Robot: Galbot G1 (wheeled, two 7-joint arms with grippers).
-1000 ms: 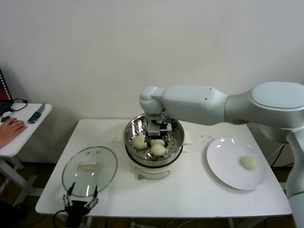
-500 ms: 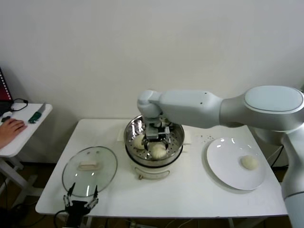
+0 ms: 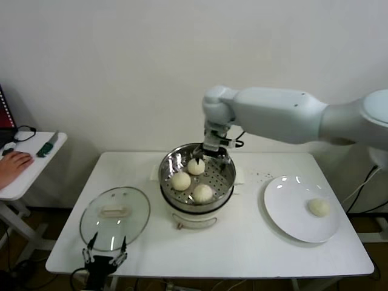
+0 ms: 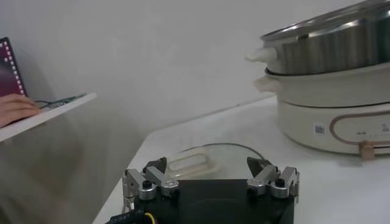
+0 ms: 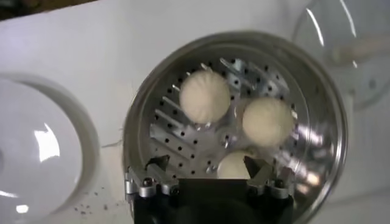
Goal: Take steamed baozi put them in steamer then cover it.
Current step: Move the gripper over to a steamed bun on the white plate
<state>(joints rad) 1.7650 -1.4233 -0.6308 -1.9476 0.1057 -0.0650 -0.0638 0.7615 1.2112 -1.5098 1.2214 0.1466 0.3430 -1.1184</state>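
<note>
The steamer (image 3: 163,179) stands mid-table with three steamed baozi in it: one at the back (image 3: 195,166), one on the left (image 3: 180,180) and one at the front (image 3: 202,192). A further baozi (image 3: 317,207) lies on the white plate (image 3: 285,212) to the right. My right gripper (image 3: 216,151) hangs open and empty above the basket's back rim. Its wrist view looks down past the gripper (image 5: 206,162) at the buns (image 5: 205,96) (image 5: 267,120) (image 5: 234,165). The glass cover (image 3: 114,212) lies flat on the left. My left gripper (image 3: 103,245) waits open at the front edge, just before the cover (image 4: 207,159).
The steamer basket sits on a white pot base (image 4: 329,115) with side handles. A low side table (image 3: 36,159) at far left holds a person's hand (image 3: 13,163) and a green-handled tool. The white wall is close behind the table.
My right gripper has opened, left a third baozi in the basket, and risen up and back out of the steamer. The left arm has not moved.
</note>
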